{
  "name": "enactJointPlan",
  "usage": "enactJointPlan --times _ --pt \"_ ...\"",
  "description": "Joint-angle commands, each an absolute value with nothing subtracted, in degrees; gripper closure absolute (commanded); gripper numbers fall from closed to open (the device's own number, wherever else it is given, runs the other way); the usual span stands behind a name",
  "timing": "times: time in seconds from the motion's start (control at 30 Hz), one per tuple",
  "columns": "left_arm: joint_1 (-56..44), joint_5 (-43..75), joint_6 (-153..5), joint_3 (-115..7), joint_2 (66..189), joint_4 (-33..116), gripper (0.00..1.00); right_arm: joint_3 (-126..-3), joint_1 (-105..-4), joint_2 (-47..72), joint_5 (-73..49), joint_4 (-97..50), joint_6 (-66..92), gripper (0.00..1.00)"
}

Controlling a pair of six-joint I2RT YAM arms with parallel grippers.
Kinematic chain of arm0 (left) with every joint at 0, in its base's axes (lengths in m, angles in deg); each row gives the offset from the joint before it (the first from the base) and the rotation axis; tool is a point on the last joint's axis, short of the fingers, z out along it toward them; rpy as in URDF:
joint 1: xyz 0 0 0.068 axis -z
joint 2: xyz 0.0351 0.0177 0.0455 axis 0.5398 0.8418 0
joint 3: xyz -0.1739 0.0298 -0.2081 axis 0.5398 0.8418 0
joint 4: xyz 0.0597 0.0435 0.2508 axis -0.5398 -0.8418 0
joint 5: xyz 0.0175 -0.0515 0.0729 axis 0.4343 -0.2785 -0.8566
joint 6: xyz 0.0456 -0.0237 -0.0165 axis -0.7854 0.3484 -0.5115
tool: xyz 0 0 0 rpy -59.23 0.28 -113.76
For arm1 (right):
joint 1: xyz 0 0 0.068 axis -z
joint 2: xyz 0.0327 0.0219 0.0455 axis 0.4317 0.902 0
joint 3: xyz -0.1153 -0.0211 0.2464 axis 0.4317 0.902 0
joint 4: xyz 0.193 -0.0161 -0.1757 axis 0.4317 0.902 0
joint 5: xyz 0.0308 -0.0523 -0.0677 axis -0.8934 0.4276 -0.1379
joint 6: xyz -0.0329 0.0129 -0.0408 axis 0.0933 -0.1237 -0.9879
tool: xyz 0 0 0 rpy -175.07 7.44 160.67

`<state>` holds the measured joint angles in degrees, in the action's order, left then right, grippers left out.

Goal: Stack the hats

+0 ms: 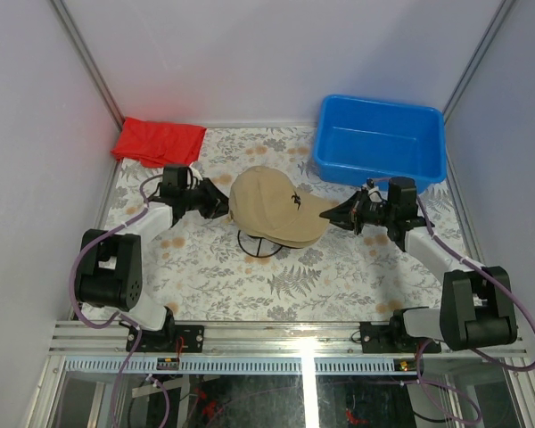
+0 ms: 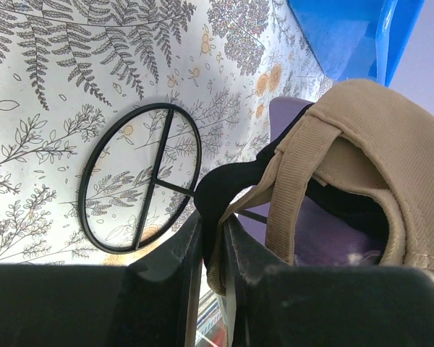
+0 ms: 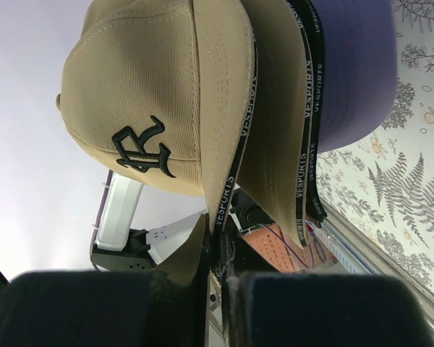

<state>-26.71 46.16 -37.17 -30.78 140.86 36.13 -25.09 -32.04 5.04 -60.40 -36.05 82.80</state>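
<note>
Seating the last cap, I judge: tan cap [image 1: 267, 207] tops the stack [image 3: 275, 108] on the stand [image 2: 153, 178], mid-table; left gripper [image 1: 216, 201], 9 o'clock, clamps its strap [image 2: 289, 181]; right gripper [image 1: 333, 215], 3 o'clock, clamps its brim [image 3: 220, 87]. Next: release both without dragging.

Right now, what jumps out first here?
A tan cap tops the stack of caps mid-table, held from both sides: the left end effector pinches the stack's rear edge, the right end effector the tan cap's brim. A blue bin sits at the far right corner, a red cloth at the far left.
</note>
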Motion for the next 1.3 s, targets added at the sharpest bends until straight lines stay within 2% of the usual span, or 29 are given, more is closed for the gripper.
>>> enactJointPlan --times 0.0,0.2,0.47,0.73,1.07,1.27 --pt "-27.1 45.2 -37.0 -29.3 140.4 35.4 0.87 -27.4 -31.6 7.3 -62.7 -29.7 76.3 1.00" --pt "-32.4 49.8 -31.4 -25.9 135.3 40.9 0.66 -32.9 -31.6 9.4 -62.4 -23.2 70.7 1.00" --pt "-34.9 53.9 -25.2 -23.9 132.6 48.0 0.52 -33.7 -31.7 9.9 -61.9 -21.8 69.6 1.00" --pt "-33.8 54.9 -25.9 -25.9 133.9 47.7 0.39 -33.8 -31.7 9.6 -61.6 -21.0 69.4 1.00" --pt "-29.4 52.6 -29.7 -27.5 137.5 43.5 0.38 -33.7 -31.7 10.1 -61.4 -22.1 69.8 1.00" --pt "-27.9 51.8 -31.2 -27.6 139.2 42.3 0.59 -32.8 -31.7 10.2 -61.5 -23.6 70.4 1.00"
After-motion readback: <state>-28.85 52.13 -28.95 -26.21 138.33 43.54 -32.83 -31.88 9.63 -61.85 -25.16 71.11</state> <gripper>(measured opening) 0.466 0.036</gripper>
